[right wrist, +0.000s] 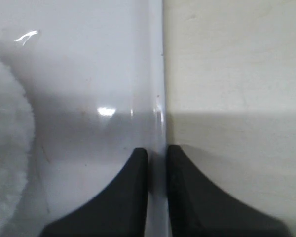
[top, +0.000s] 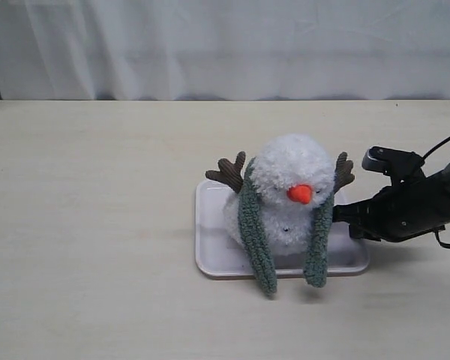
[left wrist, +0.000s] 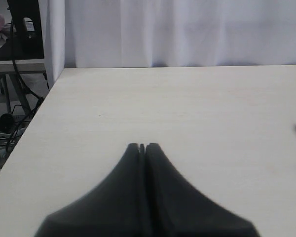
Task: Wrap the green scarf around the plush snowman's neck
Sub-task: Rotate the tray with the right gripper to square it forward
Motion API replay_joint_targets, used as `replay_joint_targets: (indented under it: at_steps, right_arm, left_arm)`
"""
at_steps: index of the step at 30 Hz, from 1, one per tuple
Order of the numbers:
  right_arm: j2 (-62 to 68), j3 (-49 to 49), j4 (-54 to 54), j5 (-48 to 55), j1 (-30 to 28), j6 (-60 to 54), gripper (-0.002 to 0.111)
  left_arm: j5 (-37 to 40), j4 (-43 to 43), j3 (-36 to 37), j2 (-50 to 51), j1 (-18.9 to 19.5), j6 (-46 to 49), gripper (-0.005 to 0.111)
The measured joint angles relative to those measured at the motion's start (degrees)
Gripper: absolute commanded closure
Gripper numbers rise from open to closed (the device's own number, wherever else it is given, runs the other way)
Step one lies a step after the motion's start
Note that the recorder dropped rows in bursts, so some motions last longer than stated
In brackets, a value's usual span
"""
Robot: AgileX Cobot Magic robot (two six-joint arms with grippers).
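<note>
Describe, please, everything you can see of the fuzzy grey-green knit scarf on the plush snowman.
The fuzzy grey-green knit scarf is a long, narrow, ribbed strip hung over the fluffy white plush snowman, passing behind its head out of sight. Its two ends hang down the front, either side of the orange nose, uncrossed. Both rounded tips overhang the front rim of the white plastic tray.

No readable text, labels, brands, numbers or signs in any view.
</note>
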Motion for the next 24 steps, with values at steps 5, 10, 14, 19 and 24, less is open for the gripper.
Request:
replay_joint_targets:
  at_steps: [5, 10, 14, 19, 24]
  right_arm:
    - [0.1, 0.0, 0.8, 0.0, 0.0, 1.7, 0.09]
    - [0.1, 0.0, 1.0, 0.1, 0.1, 3.6, 0.071]
    - [-0.2, 0.0, 1.1, 0.5, 0.1, 4.2, 0.066]
    - [-2.3, 0.6, 0.8, 3.9, 0.1, 4.3, 0.066]
    - [-6.3, 0.9, -0.1, 8.6, 0.1, 4.5, 0.066]
  left_arm:
    - [0.0, 0.0, 0.0, 0.0, 0.0, 0.0, 0.107]
    - [0.0, 0.0, 0.0, 0.0, 0.0, 0.0, 0.107]
    - [0.0, 0.0, 0.0, 0.0, 0.0, 0.0, 0.107]
    - [0.0, 0.0, 0.0, 0.0, 0.0, 0.0, 0.107]
    - [0.0, 0.0, 0.0, 0.0, 0.0, 0.0, 0.107]
